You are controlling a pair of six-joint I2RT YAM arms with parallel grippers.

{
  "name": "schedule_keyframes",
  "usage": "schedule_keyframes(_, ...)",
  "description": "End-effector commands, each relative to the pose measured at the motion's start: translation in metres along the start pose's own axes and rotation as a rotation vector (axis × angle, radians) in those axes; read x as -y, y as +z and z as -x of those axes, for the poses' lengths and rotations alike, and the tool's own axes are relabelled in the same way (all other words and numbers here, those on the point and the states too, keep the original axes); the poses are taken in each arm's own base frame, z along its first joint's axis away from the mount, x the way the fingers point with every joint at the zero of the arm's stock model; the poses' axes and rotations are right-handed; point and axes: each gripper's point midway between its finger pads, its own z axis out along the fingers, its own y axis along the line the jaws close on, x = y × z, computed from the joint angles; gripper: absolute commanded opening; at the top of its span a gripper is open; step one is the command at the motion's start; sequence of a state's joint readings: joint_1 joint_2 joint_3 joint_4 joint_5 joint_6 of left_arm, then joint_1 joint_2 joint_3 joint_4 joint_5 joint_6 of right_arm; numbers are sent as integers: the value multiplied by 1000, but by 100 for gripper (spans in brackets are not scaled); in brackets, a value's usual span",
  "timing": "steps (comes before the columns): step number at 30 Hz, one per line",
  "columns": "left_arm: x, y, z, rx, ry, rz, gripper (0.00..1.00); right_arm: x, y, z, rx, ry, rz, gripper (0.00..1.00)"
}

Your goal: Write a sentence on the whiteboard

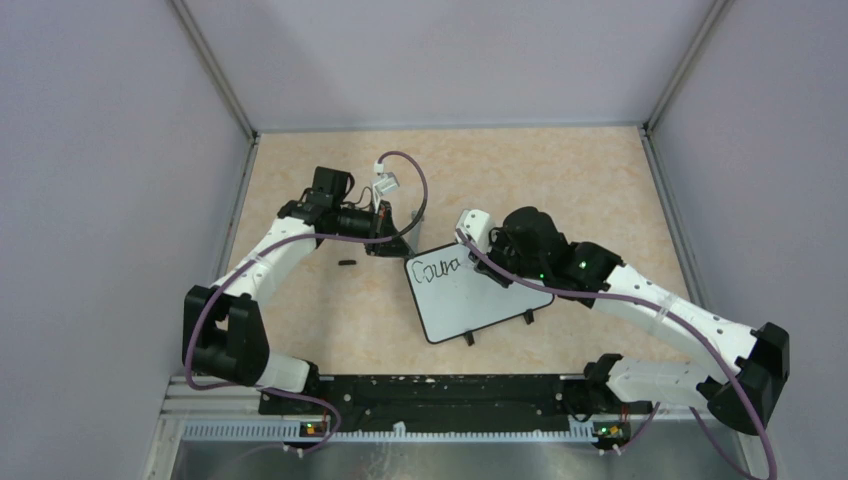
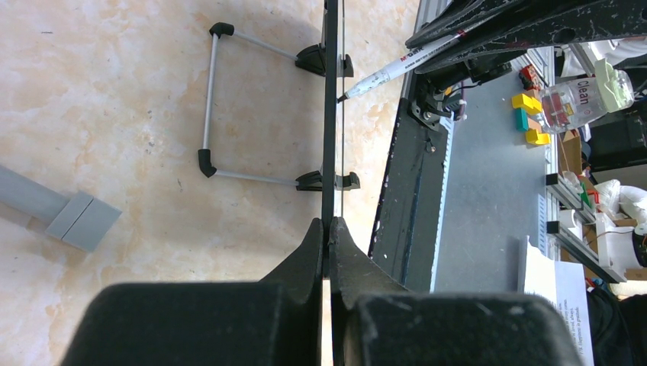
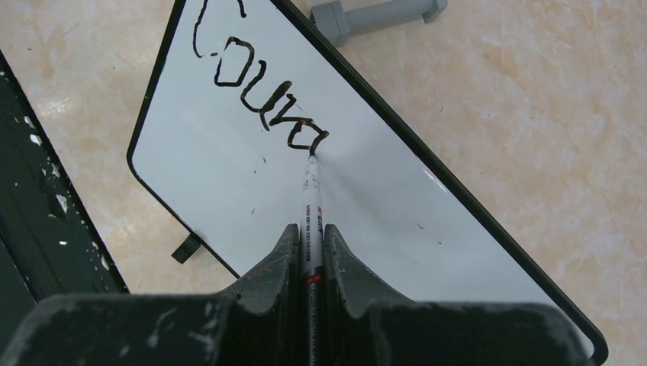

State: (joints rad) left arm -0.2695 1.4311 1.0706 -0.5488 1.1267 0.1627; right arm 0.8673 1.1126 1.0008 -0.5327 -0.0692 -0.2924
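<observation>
Left gripper (image 2: 330, 223) pinched far-left edge of whiteboard (image 3: 229, 198), right gripper (image 3: 309, 229) clamped marker (image 3: 310, 183), tip touched unfinished sentence (image 3: 252, 91), seemingly "Coura".

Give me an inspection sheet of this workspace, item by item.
Surface: beige stone-patterned tabletop.
Job's things: whiteboard on its feet; sentence unfinished, reading "Coura".
Clutter: small black cap-like piece; grey block.
Grippers: left gripper shut on the whiteboard's edge; right gripper shut on marker, tip touching the board.
Cables: purple cables along both arms.
Surroundings: pale walls; past the table edge, a bottle and coloured blocks.
</observation>
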Motion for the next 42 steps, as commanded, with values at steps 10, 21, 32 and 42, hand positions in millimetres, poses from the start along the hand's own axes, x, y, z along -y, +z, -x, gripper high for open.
schedule_keyframes(10, 8, 1, -8, -14, -9, -22, 0, 6, -22, 18, 64, -3, -18, 0)
schedule_keyframes(21, 9, 1, -7, -12, -8, -25, 0, 22, -21, 17, 60, 23, -106, 0)
schedule_keyframes(32, 11, 0, -8, -12, -5, -30, 0, 31, -16, 27, 82, 35, -145, 0)
schedule_keyframes(42, 10, 0, -9, -11, -1, -27, 0, 21, -8, 35, 100, 29, -77, 0)
